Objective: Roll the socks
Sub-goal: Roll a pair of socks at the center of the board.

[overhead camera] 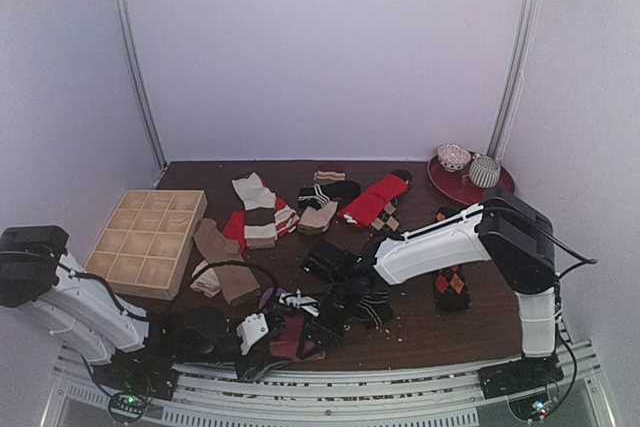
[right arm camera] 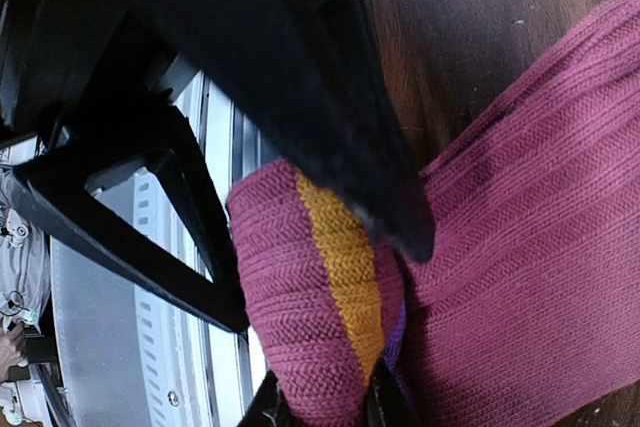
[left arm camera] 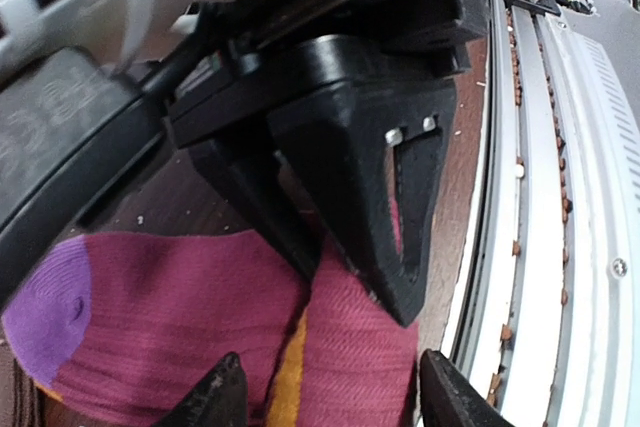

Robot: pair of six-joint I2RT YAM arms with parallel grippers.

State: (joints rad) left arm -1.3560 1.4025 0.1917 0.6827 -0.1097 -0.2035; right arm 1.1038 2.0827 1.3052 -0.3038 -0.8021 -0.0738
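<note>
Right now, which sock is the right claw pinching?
The magenta, orange-banded sock by the near edge: the right claw is shut on its folded end. No other sock is magenta.

Dark wood table (overhead camera: 200, 175) is carrying everything. Clock positions are as seen from above, with 12 at the far edge.
- Wooden compartment tray (overhead camera: 148, 242) is sitting at 9.
- Red plate (overhead camera: 445, 187) is sitting at 2, near the far corner.
- Tan socks (overhead camera: 222, 265) are lying at 8, just beside the tray.
- Red-and-cream striped socks (overhead camera: 258, 215) are lying at 11.
- Black-and-white striped sock (overhead camera: 328, 190) is lying at 12, with a red sock (overhead camera: 375, 199) next to it at 1.
- Argyle sock (overhead camera: 450, 285) is lying at 4.
- Dark striped socks (overhead camera: 365, 302) are bunching near centre.
- Magenta sock (left arm camera: 170, 297), with an orange band and a purple patch, is lying at 6 by the near edge.
- Pale crumbs (overhead camera: 402, 333) are lying at 5.
</note>
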